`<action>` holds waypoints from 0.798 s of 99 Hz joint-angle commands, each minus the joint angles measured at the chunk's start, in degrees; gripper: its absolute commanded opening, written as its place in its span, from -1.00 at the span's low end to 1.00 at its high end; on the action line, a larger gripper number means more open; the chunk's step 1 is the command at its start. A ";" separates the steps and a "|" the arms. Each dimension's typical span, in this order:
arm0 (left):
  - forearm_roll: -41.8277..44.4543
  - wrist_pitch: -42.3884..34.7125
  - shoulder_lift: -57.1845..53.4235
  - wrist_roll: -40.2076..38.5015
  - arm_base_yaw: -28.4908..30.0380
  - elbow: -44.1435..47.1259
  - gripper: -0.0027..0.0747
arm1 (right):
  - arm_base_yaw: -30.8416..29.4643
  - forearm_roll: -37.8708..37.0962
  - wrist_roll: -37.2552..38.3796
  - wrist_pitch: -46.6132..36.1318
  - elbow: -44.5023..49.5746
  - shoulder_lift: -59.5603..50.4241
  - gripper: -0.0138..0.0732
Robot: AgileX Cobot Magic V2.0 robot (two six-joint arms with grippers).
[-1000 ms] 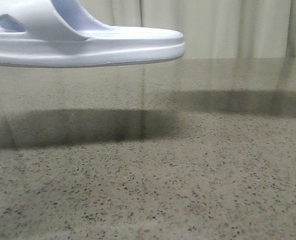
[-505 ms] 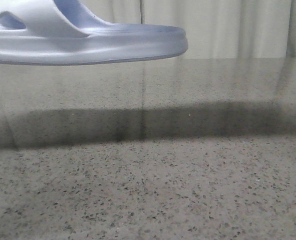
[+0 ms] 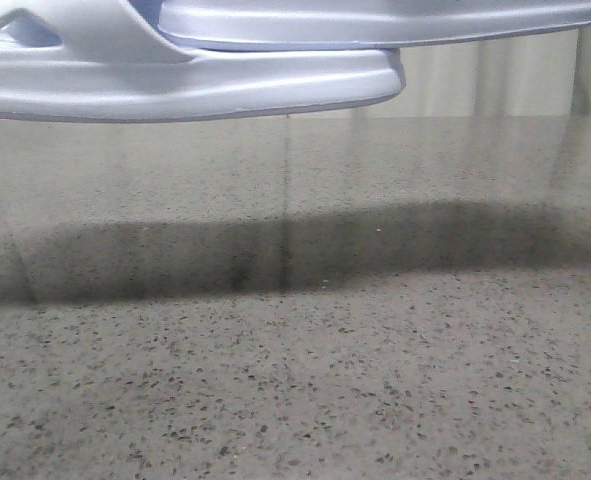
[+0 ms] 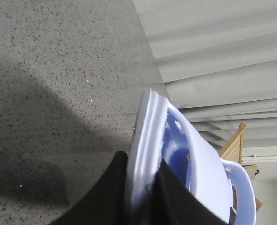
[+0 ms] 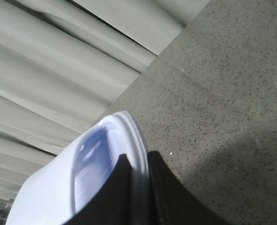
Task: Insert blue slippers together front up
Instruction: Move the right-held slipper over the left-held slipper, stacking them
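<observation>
Second slipper (image 3: 395, 22) arrived above first (image 3: 185, 85); each pincer (image 4: 140, 194) (image 5: 137, 197) clamps one

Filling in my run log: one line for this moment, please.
left gripper: shut on left slipper | right gripper: shut on right slipper | both airborne, overlapping

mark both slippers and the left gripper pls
left-held slipper (image 3: 175, 85): front view, sole sidewall.
right-held slipper (image 3: 375, 22): front view, sole edge.
left gripper (image 4: 143, 187): left wrist view, between fingers clamping the sole.

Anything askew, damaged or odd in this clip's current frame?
Nothing stands out. Both slippers are held off the table: the left gripper clamps one slipper, the right gripper the other slipper, whose end overlaps above the first. No damage visible.
</observation>
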 commanded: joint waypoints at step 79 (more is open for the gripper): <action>-6.11 7.65 -0.11 0.02 -0.11 -2.06 -0.89 | 12.87 -0.64 1.85 -17.37 -1.57 10.80 -0.93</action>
